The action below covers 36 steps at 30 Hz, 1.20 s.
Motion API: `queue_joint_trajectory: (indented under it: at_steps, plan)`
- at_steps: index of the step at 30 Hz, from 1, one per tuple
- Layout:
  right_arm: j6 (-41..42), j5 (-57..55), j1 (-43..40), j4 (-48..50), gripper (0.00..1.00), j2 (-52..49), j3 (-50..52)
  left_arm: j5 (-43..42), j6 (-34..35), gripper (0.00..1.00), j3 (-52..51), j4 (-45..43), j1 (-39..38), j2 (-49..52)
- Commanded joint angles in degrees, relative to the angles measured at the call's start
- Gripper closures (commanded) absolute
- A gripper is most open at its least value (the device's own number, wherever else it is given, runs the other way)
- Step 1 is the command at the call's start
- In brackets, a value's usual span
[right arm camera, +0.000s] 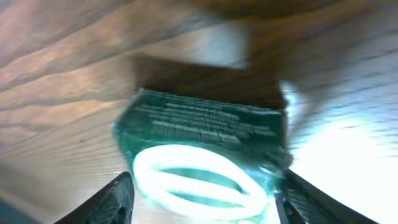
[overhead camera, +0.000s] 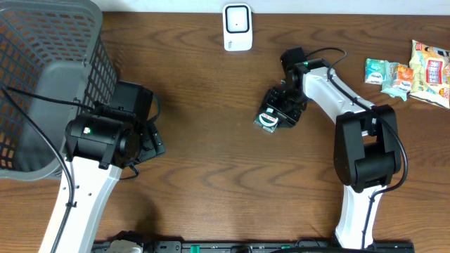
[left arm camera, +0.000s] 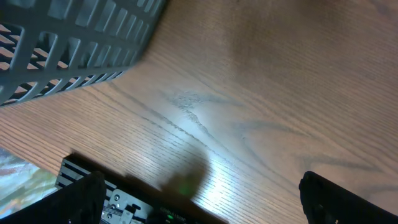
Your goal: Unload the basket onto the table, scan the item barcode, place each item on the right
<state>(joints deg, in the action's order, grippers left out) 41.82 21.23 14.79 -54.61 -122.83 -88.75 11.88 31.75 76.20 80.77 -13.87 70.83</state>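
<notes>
Green packet [overhead camera: 270, 119] lies on the tabletop [overhead camera: 211, 147] between the right tool's [right arm camera: 211, 199] fingers, though blur hides whether they pinch it, while the left tool [left arm camera: 208, 199] gapes empty; probably the pickup step, and next its barcode must face the white scanner [overhead camera: 238, 27].

surface [overhead camera: 211, 183]: carries everything listed
basket [overhead camera: 42, 77]: far-left corner of surface, runs off the left edge of the overhead view
left claw [left arm camera: 208, 199]: just right of basket, over bare surface, basket wall behind it
scanner [overhead camera: 238, 27]: far edge, roughly centre, apart from the rest
packet [overhead camera: 268, 121]: mid-surface, nearer than scanner, slightly to its right
right claw [right arm camera: 205, 202]: above packet, one finger either side of it
snack packs [overhead camera: 411, 70]: far-right corner, bunched together, well apart from packet
</notes>
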Motion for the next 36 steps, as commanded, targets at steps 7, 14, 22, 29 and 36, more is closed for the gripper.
queue_joint_trajectory:
  at_steps: [7,14,22,29,36]
  plan:
    - [-0.7,-8.4,2.4,-0.2,0.28,1.4,0.3,-0.3,0.7,0.02,0.0,0.2,0.3,-0.1]
    - [-0.1,-17.1,4.6,0.0,0.28,1.4,0.3,-0.3,0.7,0.03,0.0,0.2,0.3,-0.1]
    - [1.4,-24.2,7.8,-0.3,0.31,1.4,0.4,-0.3,0.7,0.02,0.0,0.2,0.3,-0.1]
    - [1.4,-24.4,9.3,0.2,0.29,1.0,0.4,-0.3,0.7,0.02,0.0,0.2,0.3,-0.1]
    - [1.4,-24.1,8.9,0.2,0.36,0.5,0.6,-0.3,0.7,0.02,0.0,0.2,0.3,-0.1]
